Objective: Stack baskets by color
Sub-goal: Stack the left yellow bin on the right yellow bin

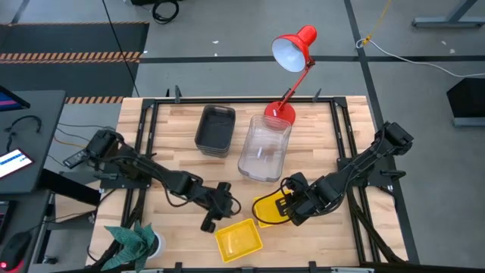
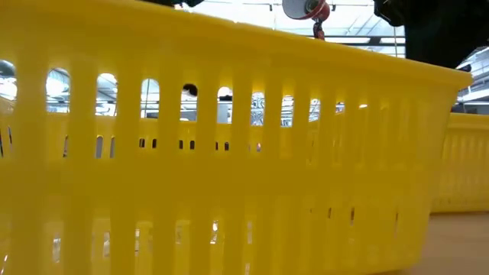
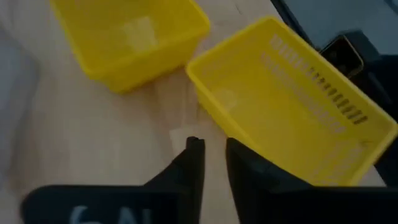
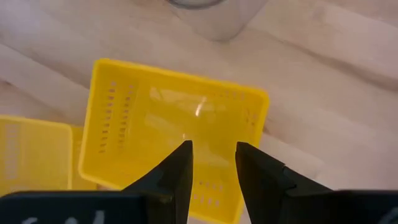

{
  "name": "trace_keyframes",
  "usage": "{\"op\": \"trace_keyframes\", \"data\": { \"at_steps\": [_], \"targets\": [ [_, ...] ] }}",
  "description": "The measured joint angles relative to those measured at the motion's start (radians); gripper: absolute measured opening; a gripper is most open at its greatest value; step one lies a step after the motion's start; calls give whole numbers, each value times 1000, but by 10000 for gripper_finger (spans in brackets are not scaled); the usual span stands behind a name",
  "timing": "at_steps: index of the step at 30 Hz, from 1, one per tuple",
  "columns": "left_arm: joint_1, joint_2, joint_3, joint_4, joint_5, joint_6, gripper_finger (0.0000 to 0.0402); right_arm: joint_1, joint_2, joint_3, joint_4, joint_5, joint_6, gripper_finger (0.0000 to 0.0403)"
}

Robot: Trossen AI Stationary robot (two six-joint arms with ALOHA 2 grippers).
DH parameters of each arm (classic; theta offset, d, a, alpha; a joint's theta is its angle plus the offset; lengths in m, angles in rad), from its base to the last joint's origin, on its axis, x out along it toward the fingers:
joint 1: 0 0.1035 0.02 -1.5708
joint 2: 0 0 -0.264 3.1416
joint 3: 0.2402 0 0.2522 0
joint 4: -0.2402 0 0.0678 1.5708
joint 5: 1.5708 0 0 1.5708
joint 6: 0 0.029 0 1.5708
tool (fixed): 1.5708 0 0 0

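Two yellow baskets stand on the wooden table near its front. One (image 1: 238, 239) sits close to the front edge. The other (image 1: 269, 206) lies to its right, below my right gripper (image 1: 292, 211), whose open fingers hover over its inside (image 4: 174, 130) with nothing between them (image 4: 213, 149). My left gripper (image 1: 220, 206) hangs left of that basket; its fingers (image 3: 214, 155) stand slightly apart beside the basket's corner (image 3: 211, 81), above bare table. Farther back sit a dark grey basket (image 1: 215, 129) and a clear basket (image 1: 264, 148), each resting on its bottom.
A red desk lamp (image 1: 292, 57) stands with its base (image 1: 279, 114) at the far edge, just behind the clear basket. A teal bundle (image 1: 132, 241) sits at the front left corner. Black rails (image 1: 148, 136) run along the table's sides. In the low view a yellow basket wall (image 2: 229, 153) fills the picture.
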Motion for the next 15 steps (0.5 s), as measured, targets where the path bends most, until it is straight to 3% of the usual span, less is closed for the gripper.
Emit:
{"op": "trace_keyframes", "data": {
  "at_steps": [11,15],
  "targets": [
    [-71,106,156,-117,0,-166,205,26,8,4,6,75,-36,126],
    [-104,121,227,-272,4,-33,218,43,7,4,-9,111,-70,126]
  ]
}}
